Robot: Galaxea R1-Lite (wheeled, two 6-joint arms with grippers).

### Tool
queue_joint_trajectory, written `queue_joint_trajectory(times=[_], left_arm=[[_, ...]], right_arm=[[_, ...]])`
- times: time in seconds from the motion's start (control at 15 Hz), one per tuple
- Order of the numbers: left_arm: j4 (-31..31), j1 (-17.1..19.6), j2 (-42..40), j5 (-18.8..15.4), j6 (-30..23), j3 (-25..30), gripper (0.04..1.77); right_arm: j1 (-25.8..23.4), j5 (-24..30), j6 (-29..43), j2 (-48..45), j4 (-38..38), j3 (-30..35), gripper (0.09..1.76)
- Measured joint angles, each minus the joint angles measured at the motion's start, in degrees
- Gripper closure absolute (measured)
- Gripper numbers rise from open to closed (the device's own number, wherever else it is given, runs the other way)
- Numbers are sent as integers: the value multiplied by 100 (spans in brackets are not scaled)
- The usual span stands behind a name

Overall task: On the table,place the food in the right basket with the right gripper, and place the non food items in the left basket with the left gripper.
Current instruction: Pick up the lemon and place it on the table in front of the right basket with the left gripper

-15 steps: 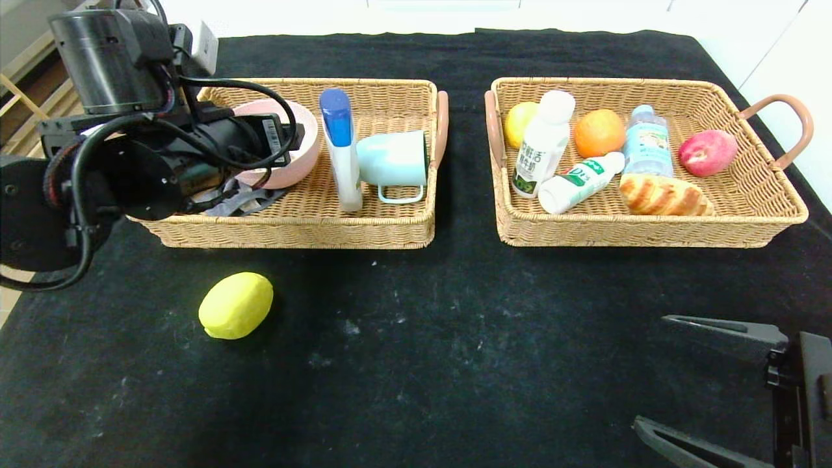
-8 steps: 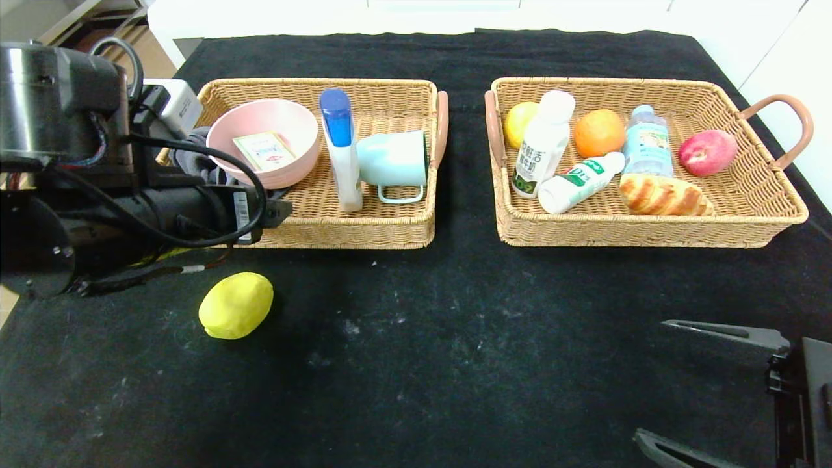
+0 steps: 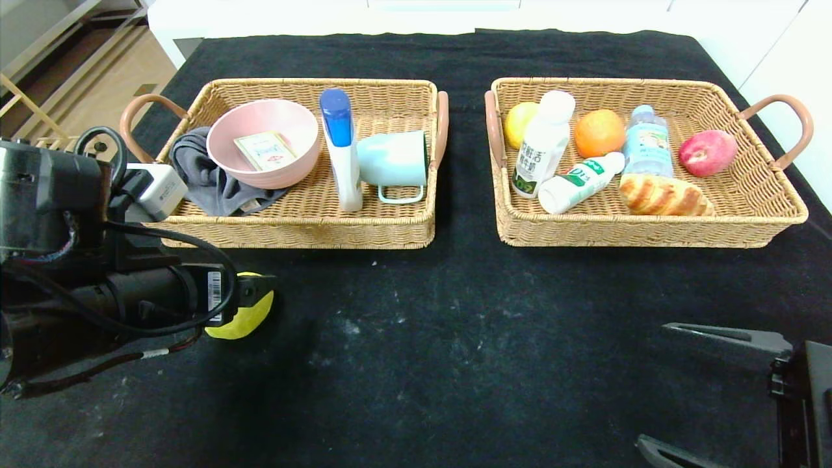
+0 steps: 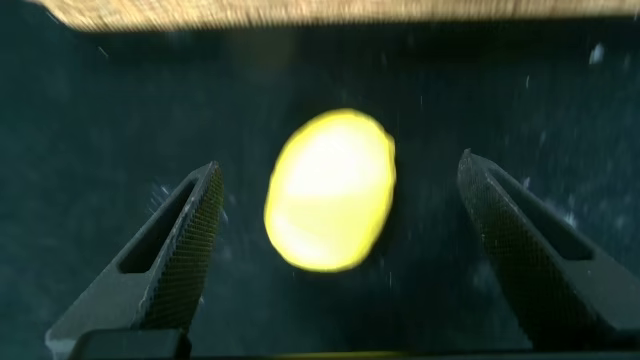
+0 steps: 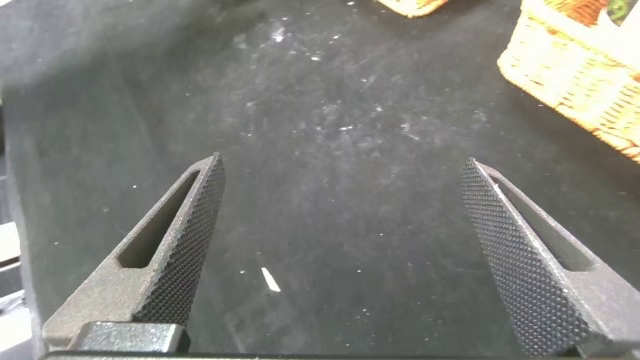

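One yellow lemon (image 4: 330, 190) lies between the left gripper's (image 4: 335, 255) spread jaws.

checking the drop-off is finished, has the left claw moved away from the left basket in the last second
Yes. The left claw has pulled back out of the left basket, toward the robot, and now hangs open over the lemon on the table in front of it.

right gripper (image 5: 340, 250) spread wide above black table (image 5: 330, 120).

yellow lemon (image 4: 330, 190) on black table (image 3: 455, 338)
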Motion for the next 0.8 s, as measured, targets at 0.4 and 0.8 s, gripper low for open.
queue_joint_trajectory(times=[0.4,0.8], left_arm=[[4,332,100,-378,-130,226,11],[-94,588,251,-784,-122,377,11]], right_arm=[[45,-5,2,6,0,17,14],[63,-2,0,37,0,50,14]])
